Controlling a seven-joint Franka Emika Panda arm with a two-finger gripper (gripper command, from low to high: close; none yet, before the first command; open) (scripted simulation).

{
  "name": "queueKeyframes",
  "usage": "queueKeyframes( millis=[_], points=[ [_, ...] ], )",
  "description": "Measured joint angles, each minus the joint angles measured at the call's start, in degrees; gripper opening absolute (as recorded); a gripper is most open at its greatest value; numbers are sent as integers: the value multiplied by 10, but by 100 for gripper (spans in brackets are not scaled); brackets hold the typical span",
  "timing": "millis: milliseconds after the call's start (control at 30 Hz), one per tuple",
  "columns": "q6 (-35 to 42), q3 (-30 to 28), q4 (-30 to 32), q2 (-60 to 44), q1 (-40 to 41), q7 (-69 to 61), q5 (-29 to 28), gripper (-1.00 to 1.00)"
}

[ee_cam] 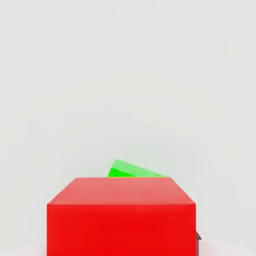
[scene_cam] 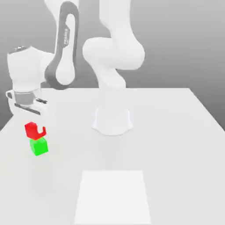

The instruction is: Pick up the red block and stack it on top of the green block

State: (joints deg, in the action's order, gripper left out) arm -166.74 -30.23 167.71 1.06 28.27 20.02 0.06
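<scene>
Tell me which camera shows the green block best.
The exterior view: the green block shows nearly whole, directly under the red block. In the hand view only a green sliver peeks out behind the red block.

A broad white desk point(scene_cam: 176, 132) fills the lower part of the exterior view, its surface plain and matte, its far edge running straight across and its sides slanting outward toward the camera. On the desk, nearer the camera than the desk's middle, lies a brighter white rectangular patch point(scene_cam: 113, 197), flat against the surface. Behind the desk's far edge rises a plain grey backdrop point(scene_cam: 184, 44), darker near the desk's edge and lighter higher up. The light is soft and even, leaving only faint shadows on the desk.
</scene>
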Motion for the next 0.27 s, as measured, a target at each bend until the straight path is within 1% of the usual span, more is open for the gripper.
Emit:
queueKeyframes(
  millis=[33, 200, 233, 267],
  points=[
    [-13, 8, 0, -15, 1, -17, 25, 100],
    [-13, 8, 0, -15, -17, -17, 25, 100],
    [-20, 7, 0, -22, -18, -26, 38, 100],
    [-16, 1, 0, -18, -16, -21, 30, 100]
  ],
)
